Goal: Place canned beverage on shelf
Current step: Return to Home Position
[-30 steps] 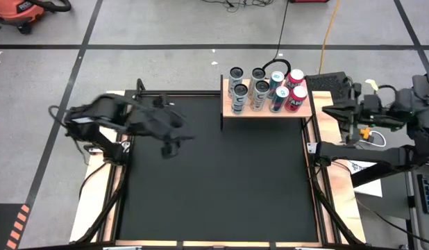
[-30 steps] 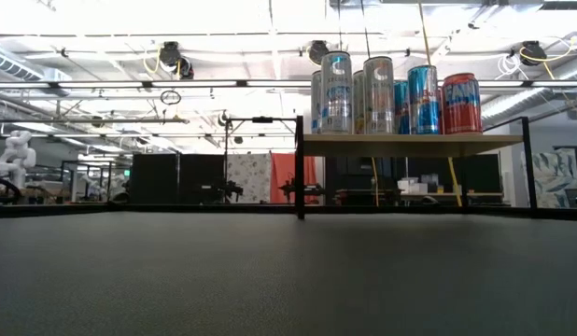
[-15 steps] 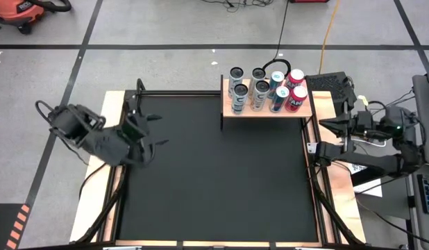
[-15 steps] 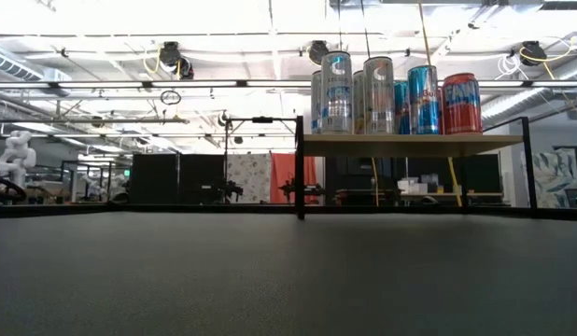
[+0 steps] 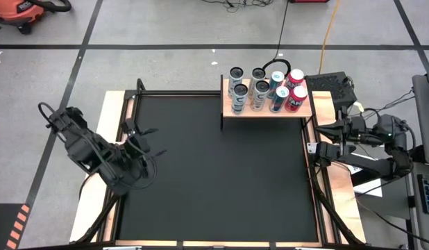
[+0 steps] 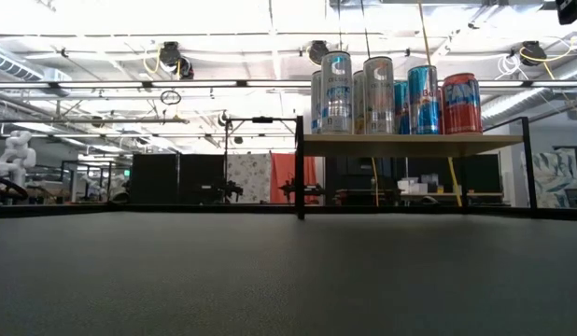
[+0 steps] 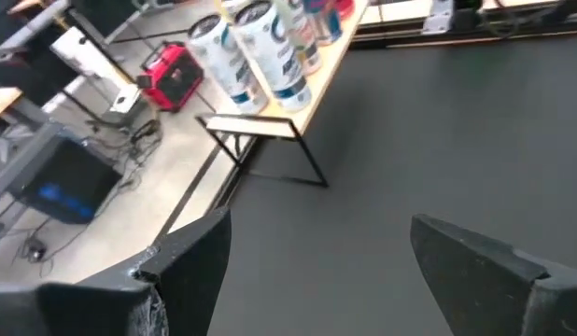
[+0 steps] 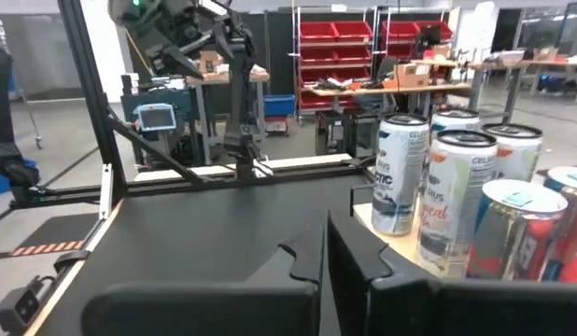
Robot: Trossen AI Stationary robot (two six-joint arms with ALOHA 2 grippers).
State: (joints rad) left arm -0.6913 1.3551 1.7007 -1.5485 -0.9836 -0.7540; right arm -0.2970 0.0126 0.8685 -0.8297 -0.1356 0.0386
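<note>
Already 8 cans stand upright on the shelf in 2 rows of 4, their long axes vertical. The shelf sits at the table's far edge, close to the far right corner. No can shows on the mat, so I judge the placing finished and the coming move a retreat, not a reach.

The left gripper hangs over the table's left edge, well apart from the shelf, which lies ahead of it toward the far right corner. Its fingers are spread wide with nothing between them.

The right gripper sits just outside the table's right edge, near the shelf's right end, so the right arm is the nearer one. The cans lie off to one side of its jaws, not between them. Its fingers are pressed together and hold nothing.

For the retreat, I judge that the right arm should draw away from the shelf's end, since a swing toward the nearest cans could tip them.
</note>
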